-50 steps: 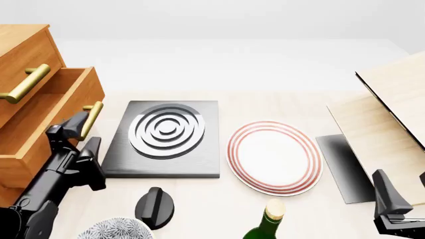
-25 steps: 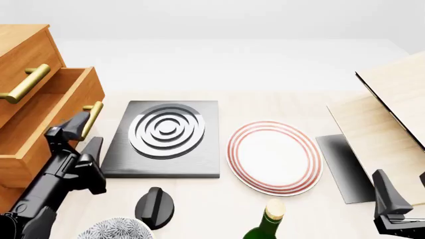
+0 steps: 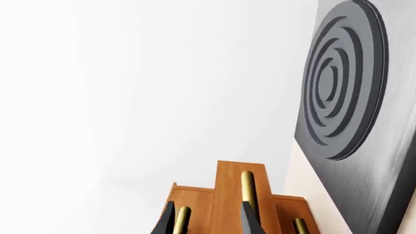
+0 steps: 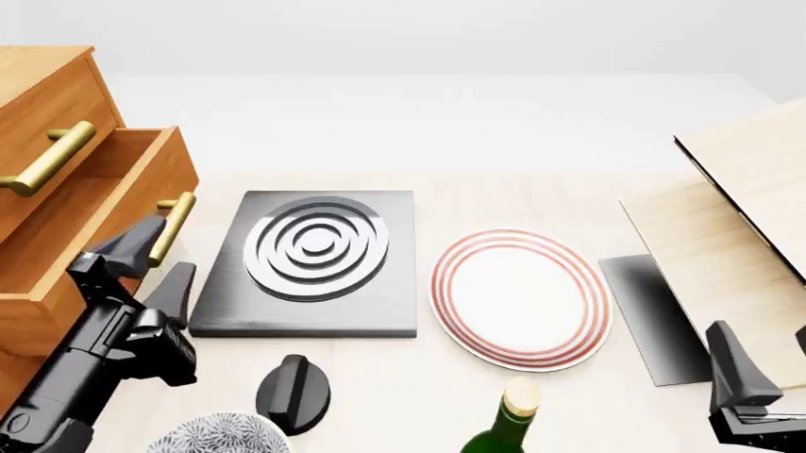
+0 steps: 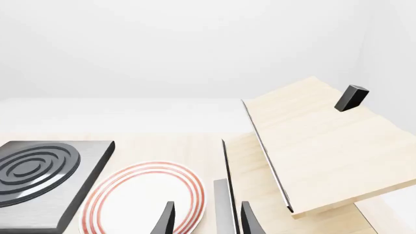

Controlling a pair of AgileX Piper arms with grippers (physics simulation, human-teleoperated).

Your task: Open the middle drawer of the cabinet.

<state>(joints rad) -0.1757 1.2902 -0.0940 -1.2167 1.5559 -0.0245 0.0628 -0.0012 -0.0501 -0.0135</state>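
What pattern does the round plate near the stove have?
The plate is white with thin red concentric rings around its rim. It shows best in the front view.

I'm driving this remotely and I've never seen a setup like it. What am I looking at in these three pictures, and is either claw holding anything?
You are seeing two simulated robot arms at a table. The wide picture comes from a fixed camera behind and above them; the other two come from cameras mounted just behind each claw.

At the left stands the cabinet, with the middle drawer pulled out. The left gripper sits open by that drawer's brass handle and grips nothing. The right gripper waits open at the lower right, also empty.

On the table lie a dark stove plate with rings, a red-rimmed plate, a black knob, a green bottle, a patterned bowl and pale wooden boards.
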